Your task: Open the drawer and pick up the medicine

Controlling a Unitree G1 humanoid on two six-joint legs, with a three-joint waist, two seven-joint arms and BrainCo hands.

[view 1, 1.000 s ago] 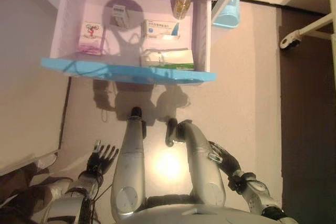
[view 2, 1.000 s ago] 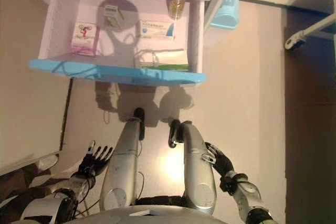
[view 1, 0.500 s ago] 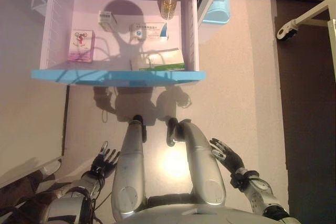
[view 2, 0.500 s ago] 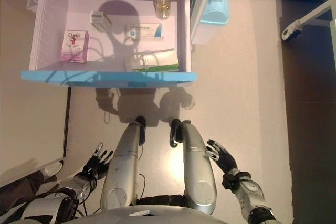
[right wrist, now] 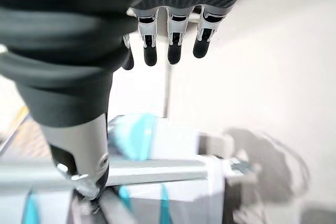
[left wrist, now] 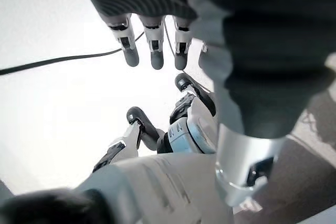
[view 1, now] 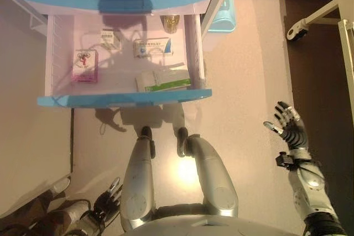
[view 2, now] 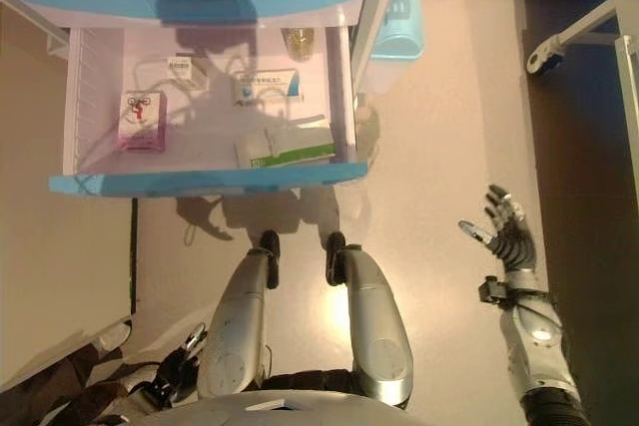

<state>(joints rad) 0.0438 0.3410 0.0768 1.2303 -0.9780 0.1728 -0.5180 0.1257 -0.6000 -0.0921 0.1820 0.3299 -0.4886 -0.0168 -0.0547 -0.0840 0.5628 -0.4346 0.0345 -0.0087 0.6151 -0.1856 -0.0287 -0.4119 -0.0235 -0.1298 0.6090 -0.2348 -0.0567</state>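
R hand rising, L hand rising slightly; cam shifting

R hand is lifting up and out, fingers spread, now approx level w/ the drawer front but well off to its right, vs low beside the drawer's near side 1 s ago. L hand is rising slightly. Whole view is moving too, so drawer contents aren't really shifting.

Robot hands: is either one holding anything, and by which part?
Nothing is held. The right robot hand is raised, open and empty; the left robot hand hangs low, open, empty.
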